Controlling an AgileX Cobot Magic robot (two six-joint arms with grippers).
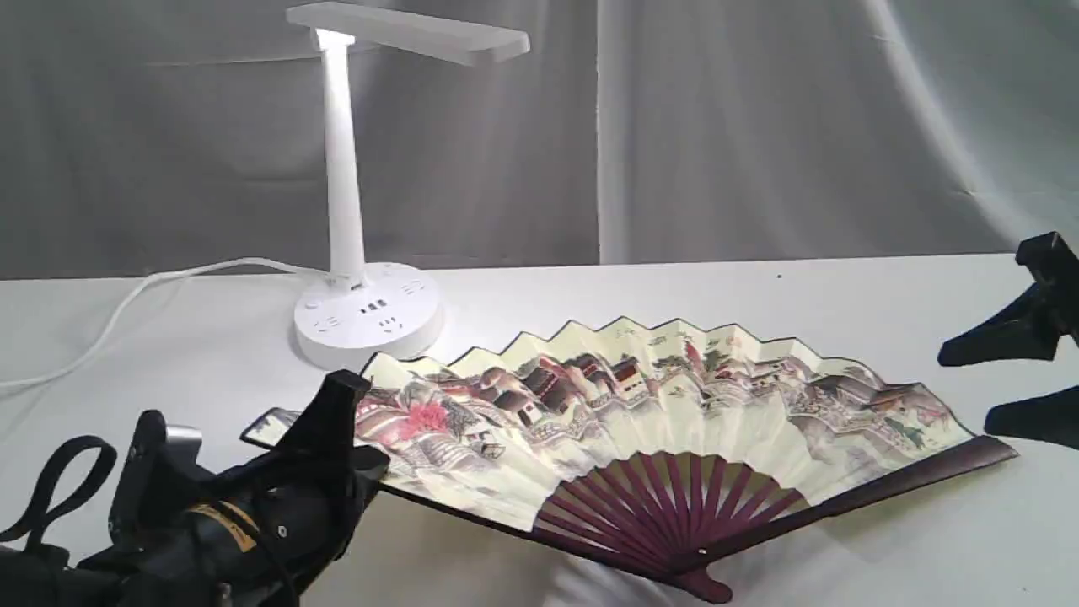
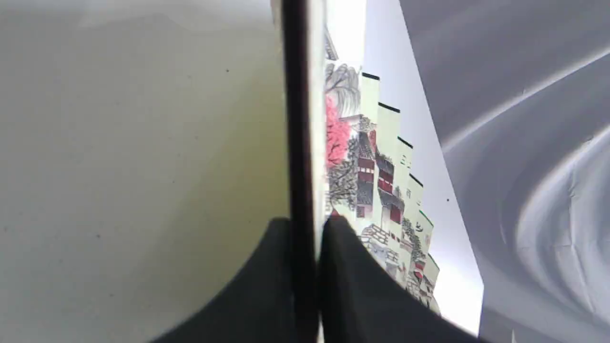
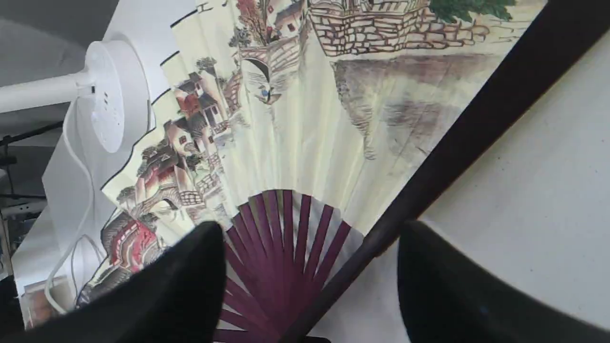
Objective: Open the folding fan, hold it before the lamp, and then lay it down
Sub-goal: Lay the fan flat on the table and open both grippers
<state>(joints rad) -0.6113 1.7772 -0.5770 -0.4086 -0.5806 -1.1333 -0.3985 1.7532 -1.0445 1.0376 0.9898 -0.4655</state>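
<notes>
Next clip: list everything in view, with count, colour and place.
folding fan: one, cream leaf, maroon ribs, spread open on the table before the lamp
lamp: one, white, upright at back left
cord: one, white, trailing left from the lamp's base
table: one, white-covered, under everything
backdrop: one, grey cloth, behind the table
left gripper: one, black, shut on the fan's left guard
right gripper: one, black, open, off the fan's right end

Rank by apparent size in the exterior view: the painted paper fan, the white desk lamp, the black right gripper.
1. Cream painted paper folding fan, maroon ribs: largest.
2. White plastic desk lamp: tall, slim.
3. Black right gripper: smallest, though the frame edge cuts it off.
</notes>
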